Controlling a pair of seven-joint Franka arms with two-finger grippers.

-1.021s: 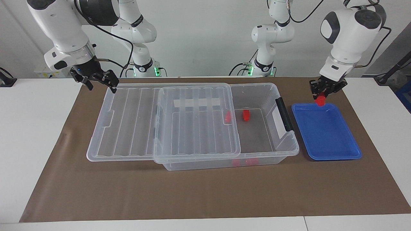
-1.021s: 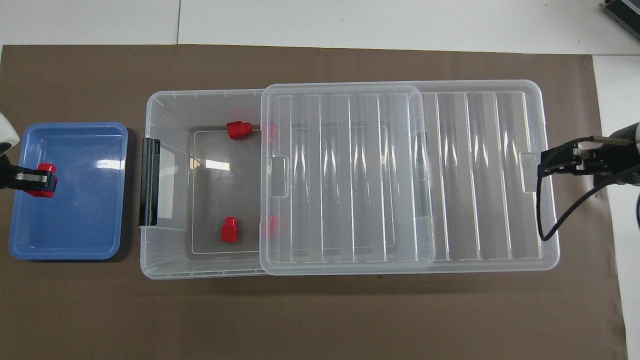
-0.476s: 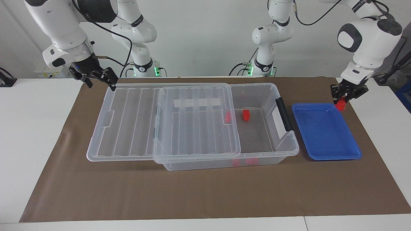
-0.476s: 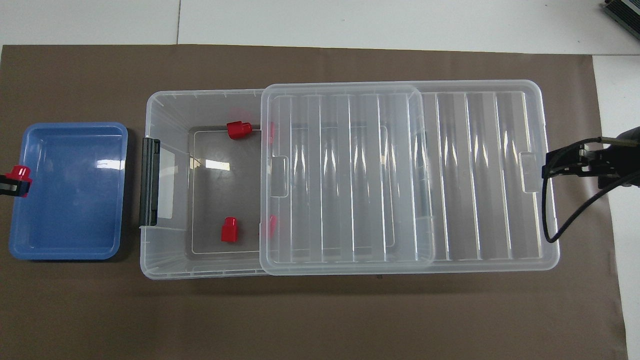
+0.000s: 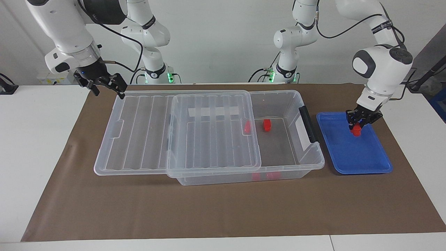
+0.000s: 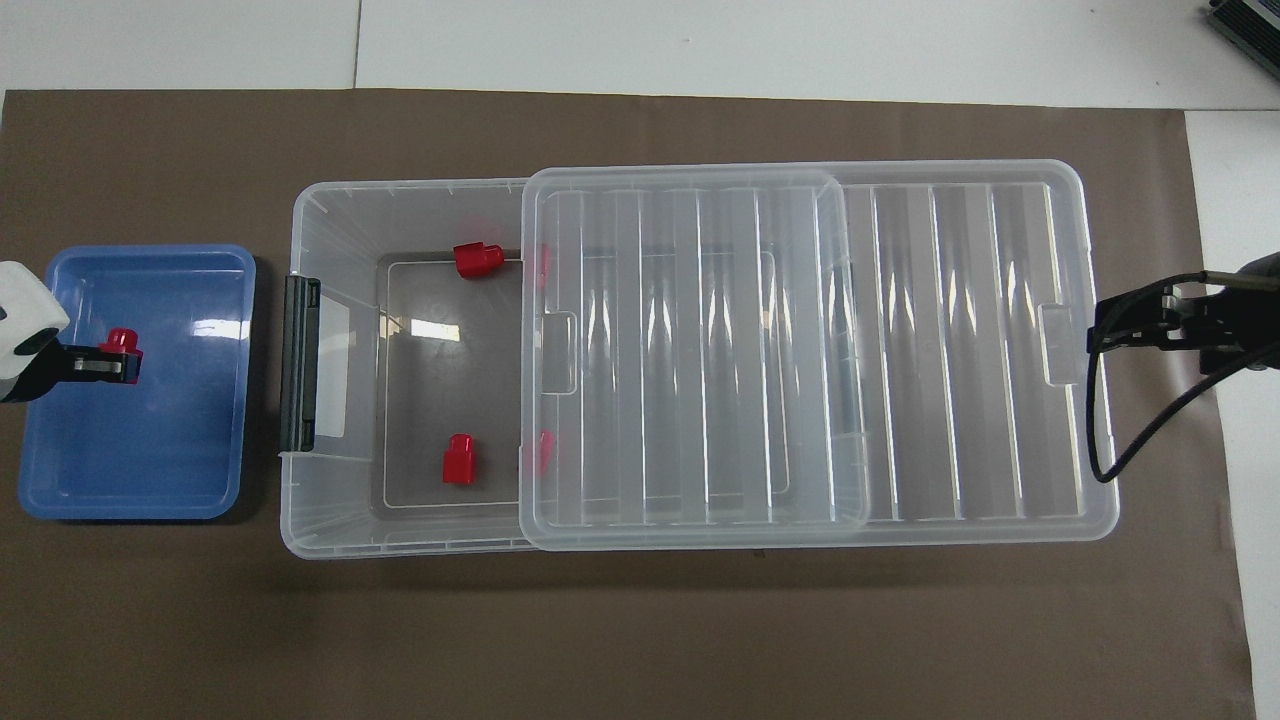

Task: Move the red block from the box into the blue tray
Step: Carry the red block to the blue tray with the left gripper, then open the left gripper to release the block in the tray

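My left gripper point(image 5: 358, 127) point(image 6: 127, 366) is shut on a small red block point(image 5: 356, 132) point(image 6: 122, 341). It holds the block in the air above the blue tray point(image 5: 362, 157) point(image 6: 160, 450), over the part nearer the robots. The clear box point(image 5: 308, 164) point(image 6: 330, 520) stands beside the tray. Its ribbed lid point(image 5: 209, 136) point(image 6: 700, 350) is slid toward the right arm's end. My right gripper point(image 5: 108, 91) point(image 6: 1097, 335) hangs open and empty over that end of the lid.
Two more red blocks point(image 5: 267, 124) point(image 6: 476, 259) point(image 6: 460, 459) lie on the uncovered part of the box floor, and others show dimly under the lid's edge. A black handle point(image 5: 308, 124) point(image 6: 299, 363) faces the tray. Brown paper covers the table.
The left gripper carried the red block out past the tray's end, then back and down toward the tray. The right gripper drifted slightly toward its own end of the table.
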